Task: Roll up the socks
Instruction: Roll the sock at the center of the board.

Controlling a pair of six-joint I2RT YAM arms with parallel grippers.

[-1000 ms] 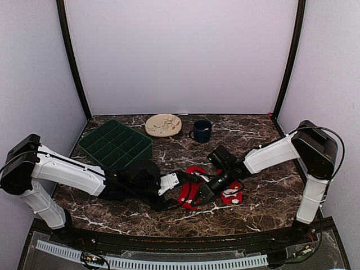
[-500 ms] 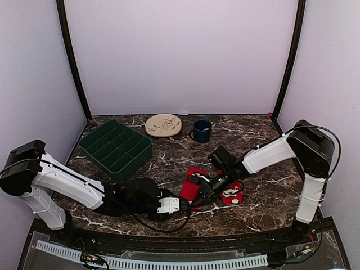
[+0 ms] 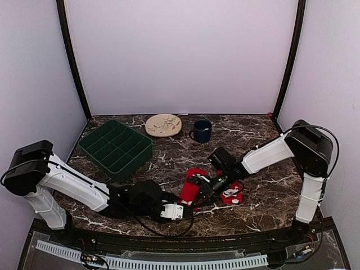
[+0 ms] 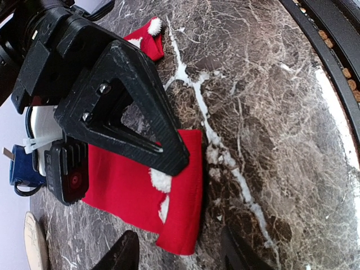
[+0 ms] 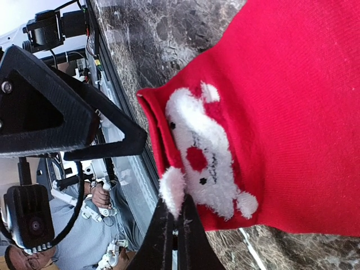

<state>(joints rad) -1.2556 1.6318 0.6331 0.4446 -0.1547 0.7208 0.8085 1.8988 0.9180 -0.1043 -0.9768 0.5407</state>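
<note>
Two red socks lie on the marble table. One sock (image 3: 192, 190) (image 4: 126, 188) (image 5: 292, 95) is flat at the middle, its white fluffy pattern showing. The other sock (image 3: 232, 196) (image 4: 147, 40) lies just to its right. My right gripper (image 3: 198, 183) (image 5: 174, 222) is shut on a white fluffy tuft at the edge of the middle sock; one of its black fingers (image 4: 132, 112) rests over that sock. My left gripper (image 3: 184, 206) (image 4: 181, 256) is open near the front edge, and its fingertips (image 4: 125, 254) stand either side of the sock's near end without touching it.
A green compartment tray (image 3: 115, 146) stands at the back left. A cream plate (image 3: 163, 125) and a dark blue mug (image 3: 201, 130) (image 4: 22, 164) sit at the back. The table's black front rail (image 4: 332, 34) runs just in front of my left gripper.
My left gripper has pulled back from the middle sock toward the table's front edge, and its jaws have narrowed. The right gripper has kept its pinch and barely moved.
</note>
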